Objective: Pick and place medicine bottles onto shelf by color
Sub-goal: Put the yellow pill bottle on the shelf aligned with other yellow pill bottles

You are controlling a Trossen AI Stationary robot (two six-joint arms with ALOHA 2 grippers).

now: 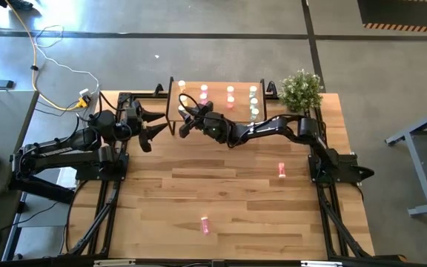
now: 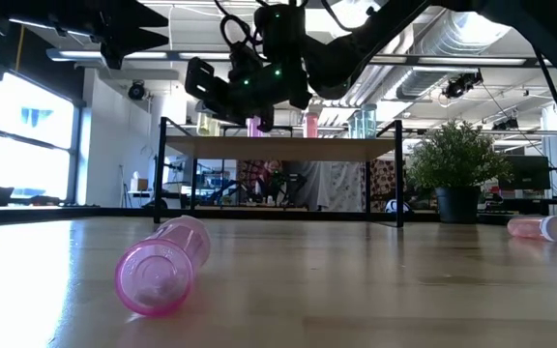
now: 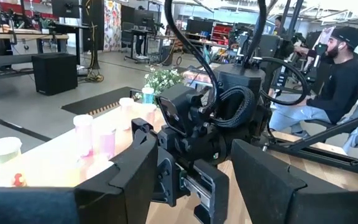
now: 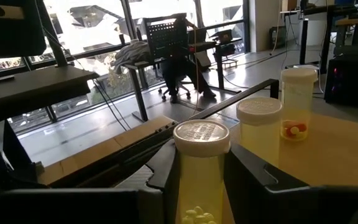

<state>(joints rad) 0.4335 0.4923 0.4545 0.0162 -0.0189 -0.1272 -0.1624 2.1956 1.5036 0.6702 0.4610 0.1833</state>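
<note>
Here your right gripper [image 1: 186, 119] reaches across over the shelf [image 1: 217, 83], clamped on a yellow bottle [image 4: 199, 180] (white-capped); the left gripper [image 1: 154, 127] waits beside it, fingers apart.

Upright white-capped medicine bottles [image 1: 230, 94] on the shelf [image 1: 262, 87] — two pink bottles [image 1: 205, 225] lying on their sides, apart

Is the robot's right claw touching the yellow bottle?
Touching. The right wrist view shows the right gripper with a finger pressed against each side of the yellow bottle.
</note>
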